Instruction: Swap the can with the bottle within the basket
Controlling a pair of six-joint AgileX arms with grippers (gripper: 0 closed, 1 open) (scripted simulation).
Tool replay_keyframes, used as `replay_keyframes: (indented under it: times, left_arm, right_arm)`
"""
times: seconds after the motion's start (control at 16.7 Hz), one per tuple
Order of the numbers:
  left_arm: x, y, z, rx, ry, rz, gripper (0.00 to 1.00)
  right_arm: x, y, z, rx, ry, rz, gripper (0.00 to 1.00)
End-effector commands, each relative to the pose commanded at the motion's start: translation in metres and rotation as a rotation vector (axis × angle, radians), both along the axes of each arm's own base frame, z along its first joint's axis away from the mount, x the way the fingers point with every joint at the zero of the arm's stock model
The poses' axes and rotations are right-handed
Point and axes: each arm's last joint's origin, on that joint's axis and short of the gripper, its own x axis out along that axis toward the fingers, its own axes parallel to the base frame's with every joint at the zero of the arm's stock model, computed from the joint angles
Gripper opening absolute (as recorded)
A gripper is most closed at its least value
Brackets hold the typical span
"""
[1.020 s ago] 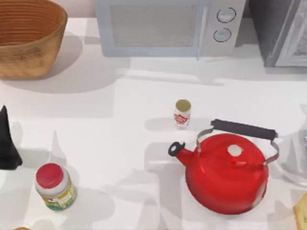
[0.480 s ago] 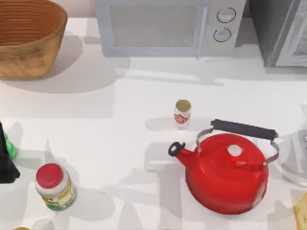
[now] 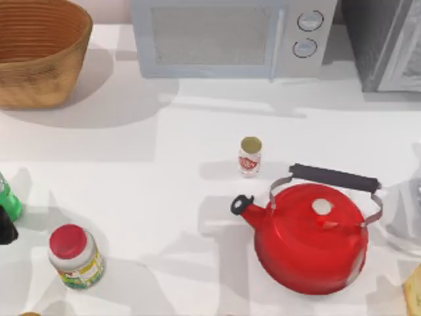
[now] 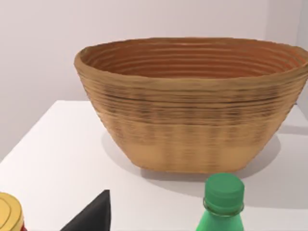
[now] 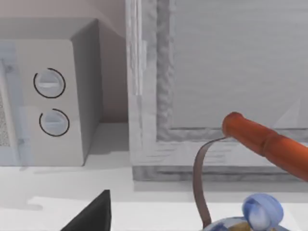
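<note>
Bottle stands on the table left of the red-lidded jar, out of the basket, my left gripper just beside it, grip state unreadable; next I judge: left arm keeps working beside the bottle.
</note>
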Motion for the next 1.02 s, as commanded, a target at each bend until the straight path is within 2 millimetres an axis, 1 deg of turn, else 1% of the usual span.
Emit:
replay_keyframes:
  times: [0.3, 0.48, 0.66, 0.84, 1.02]
  left_arm:
    - [0.021, -0.001, -0.003, -0.028, 0.023, -0.116, 1.0]
    - [0.033, 0.005, -0.02, -0.046, 0.107, -0.102, 1.0]
    - [0.038, 0.008, -0.037, -0.019, 0.182, -0.124, 1.0]
    - [0.043, 0.009, -0.045, 0.013, 0.191, -0.173, 1.0]
    - [0.042, 0.015, -0.055, -0.005, 0.22, -0.153, 1.0]
  right_arm:
    - [0.0, 0.0, 0.0, 0.0, 0.0, 0.0, 1.0]
    - [0.0, 0.0, 0.0, 0.0, 0.0, 0.0, 1.0]
    - [0.0, 0.0, 0.0, 0.0, 0.0, 0.0, 1.0]
    - [0.0, 0.0, 0.0, 0.0, 0.0, 0.0, 1.0]
    - [0.0, 0.0, 0.0, 0.0, 0.0, 0.0, 1.0]
